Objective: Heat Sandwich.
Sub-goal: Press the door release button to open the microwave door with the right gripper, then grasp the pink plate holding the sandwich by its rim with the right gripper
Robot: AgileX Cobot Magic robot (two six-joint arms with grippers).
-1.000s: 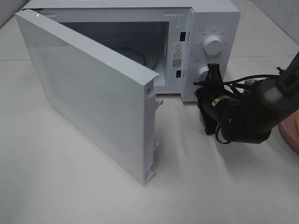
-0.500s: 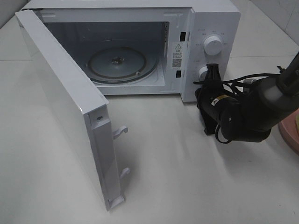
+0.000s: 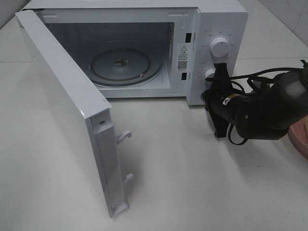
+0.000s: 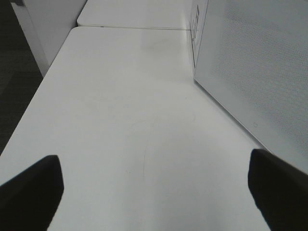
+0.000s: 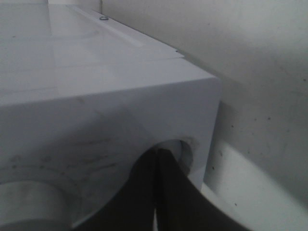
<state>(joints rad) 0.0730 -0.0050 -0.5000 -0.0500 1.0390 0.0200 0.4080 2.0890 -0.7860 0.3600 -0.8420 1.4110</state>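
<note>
You can't make out the sandwich in any view. Only a sliver of the pink plate (image 3: pixel 299 142) shows at the right edge of the bench (image 3: pixel 192 183), behind your right arm (image 3: pixel 262 113), and the sandwich probably lies there. Expect it to be light, soft and easily crushed, so pinch it gently across its flat faces. Your right jaws are pressed shut, tips at the lower knob (image 3: pixel 210 73) of the microwave (image 3: pixel 219 19), forearm low and level. Your left jaws stand wide and empty, low over the bench on the outer side of the open door (image 3: pixel 72 110).
</note>
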